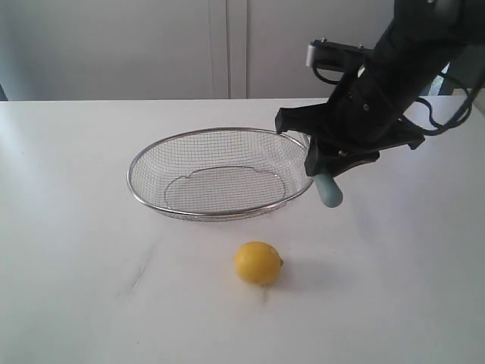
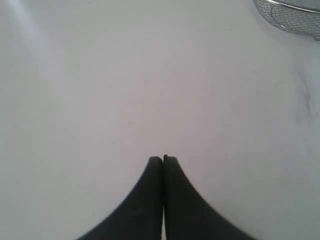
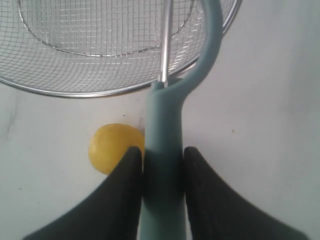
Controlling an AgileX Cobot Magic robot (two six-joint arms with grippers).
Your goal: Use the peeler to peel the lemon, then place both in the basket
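A yellow lemon [image 1: 258, 262] lies on the white table in front of the wire mesh basket [image 1: 144, 163]. My right gripper [image 1: 327, 168] hangs beside the basket's right rim, shut on the pale teal peeler [image 1: 330, 190], whose handle end sticks out below the jaws. In the right wrist view the peeler [image 3: 165, 165] sits clamped in the right gripper [image 3: 164, 152], its loop head and blade over the basket [image 3: 75, 92], with the lemon [image 3: 111, 146] beneath. My left gripper [image 2: 163, 159] is shut on nothing, over bare table; it does not show in the exterior view.
The basket's edge [image 2: 290, 17] shows at a corner of the left wrist view. A white wall stands behind the table's far edge [image 1: 151, 100]. The right arm's dark links and cables [image 1: 424, 53] fill the upper right.
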